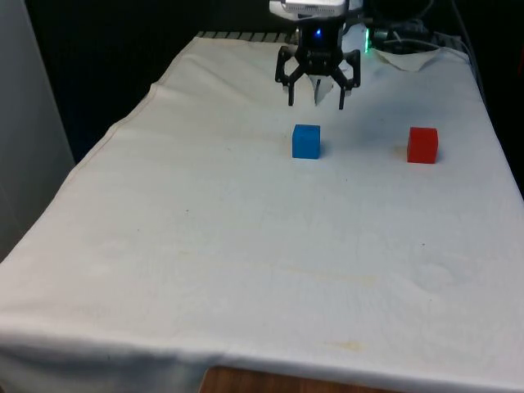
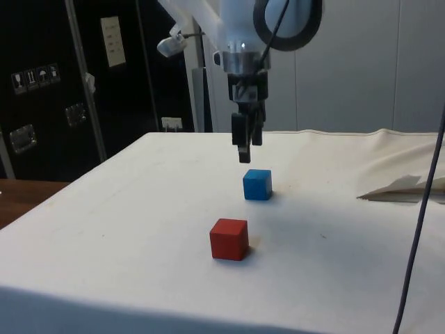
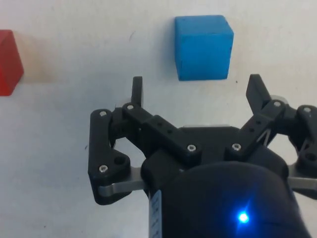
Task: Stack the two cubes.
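blue cube (image 1: 306, 141) sits unobstructed near the raised gripper (image 1: 316, 98), jaws apart, red cube (image 1: 422, 145) well aside.

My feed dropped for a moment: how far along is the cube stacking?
Nothing looks done: the blue cube and red cube sit apart on the cloth, neither on the other. In hand: the gripper hangs almost directly above the blue cube, fingers open, holding nothing. Left: grasp one cube, lift it, and set it on the other.
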